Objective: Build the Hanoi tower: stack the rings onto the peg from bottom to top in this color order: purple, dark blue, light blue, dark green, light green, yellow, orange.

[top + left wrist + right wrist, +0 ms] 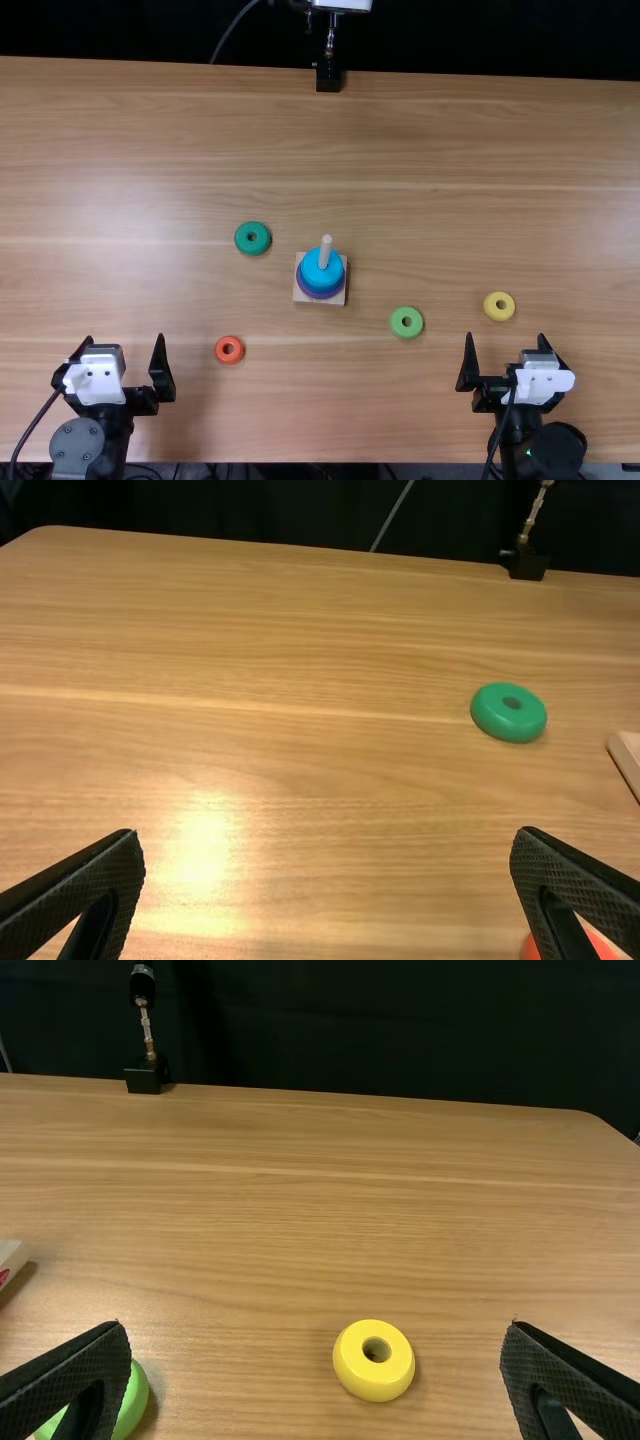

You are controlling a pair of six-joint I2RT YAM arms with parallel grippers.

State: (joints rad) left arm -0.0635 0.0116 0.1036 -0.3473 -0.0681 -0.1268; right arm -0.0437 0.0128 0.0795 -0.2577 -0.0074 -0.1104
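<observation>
Clearly, peg (326, 250) upright, long axis vertical; left gripper (125, 339), right gripper (506, 336) both gaping.

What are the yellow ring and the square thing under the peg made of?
The yellow ring looks like smooth painted wood, or maybe plastic: it has a soft shine and one even color. The square base is probably bare wood, because it's pale tan and looks dull, without a coat of bright paint.

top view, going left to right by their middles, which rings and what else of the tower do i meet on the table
orange ring → dark green ring → peg on its base, with the stacked rings → light green ring → yellow ring
</observation>
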